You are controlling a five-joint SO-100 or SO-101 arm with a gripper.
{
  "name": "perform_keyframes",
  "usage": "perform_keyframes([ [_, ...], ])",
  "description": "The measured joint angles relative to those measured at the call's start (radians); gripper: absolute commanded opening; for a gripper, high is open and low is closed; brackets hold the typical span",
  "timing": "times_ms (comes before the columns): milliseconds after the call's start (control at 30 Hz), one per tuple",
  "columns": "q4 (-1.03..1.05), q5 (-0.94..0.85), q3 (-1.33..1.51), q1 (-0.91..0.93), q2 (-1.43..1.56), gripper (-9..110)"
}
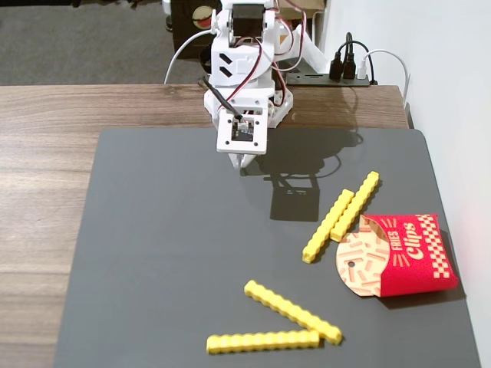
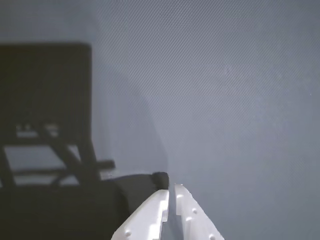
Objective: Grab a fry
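Pincer (image 1: 242, 163) on your white printed arm (image 1: 244, 57) sits at 12 o'clock of the dark grey mat (image 1: 176, 253) in the fixed view, tips pointing down near the mat's far edge. In the wrist view the two white fingers (image 2: 150, 217) are together, with only a hairline slit between the tips (image 2: 170, 192); nothing is clamped. You can't tell from either view whether the tips touch the mat. Wrist view shows only bare mat and the arm's shadow, no yellow in frame.

Your targets are four bright yellow, bumpy-edged plastic fry sticks, all flat on the mat and well apart from the pincer:
- Upper fry (image 1: 356, 205) at about 3 o'clock of the mat, running diagonally, its lower end just beside the carton mouth.
- Second fry (image 1: 327, 226) lies parallel to it on its left, touching or nearly so along part of its length.
- Third fry (image 1: 292, 311) at about 5 o'clock, slanting down to the right.
- Fourth fry (image 1: 263, 341) is nearly horizontal at the near edge, its right end meeting the third in a V.

Red "Fries Clips" cardboard carton (image 1: 410, 257) lies on its side at 4 o'clock, open mouth facing left, at the mat's right edge.

Mat sits on a wood-grain bench (image 1: 46, 153). Black power strip (image 1: 341, 73) with white and black cables is at 1 o'clock, behind the arm.
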Motion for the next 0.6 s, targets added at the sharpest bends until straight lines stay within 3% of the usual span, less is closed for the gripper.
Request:
perform_keyframes([
  [600,0.025,-0.110,-0.419,0.101,-0.477,1],
])
